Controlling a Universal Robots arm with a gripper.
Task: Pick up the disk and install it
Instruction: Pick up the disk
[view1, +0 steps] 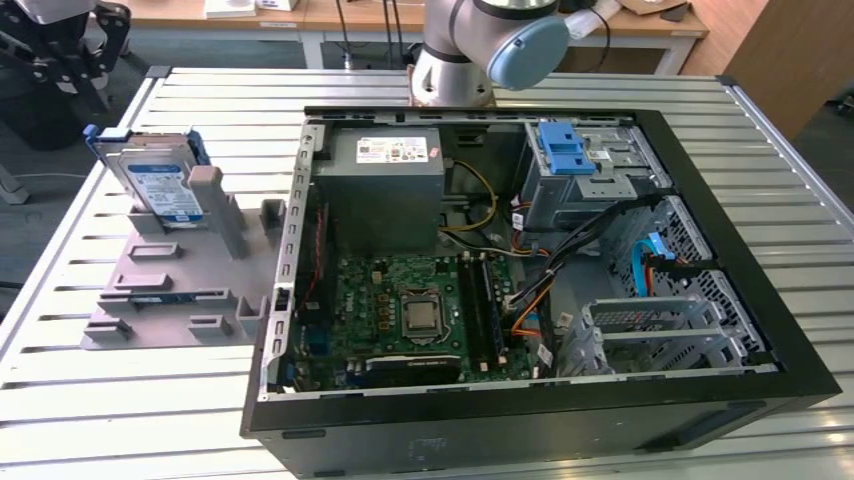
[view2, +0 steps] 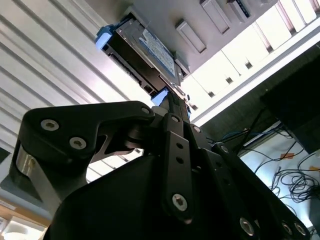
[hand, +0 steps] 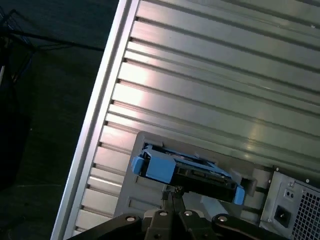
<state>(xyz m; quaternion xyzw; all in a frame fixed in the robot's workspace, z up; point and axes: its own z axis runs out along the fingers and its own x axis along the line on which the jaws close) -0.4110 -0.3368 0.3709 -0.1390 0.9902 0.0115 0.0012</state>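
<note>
The black gripper (hand: 172, 192), closed on nothing, is hovering over the flat silver, blue-bracketed disk (view1: 158, 185) standing in a grey plastic holder (view1: 160, 290) near the slatted metal table's (view1: 80, 400) edge. I am judging that well-centred, square fingers matter most.

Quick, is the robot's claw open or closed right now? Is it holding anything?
Gripper: closed, fingertips together, holding nothing. The disk stands in its grey holder.
</note>
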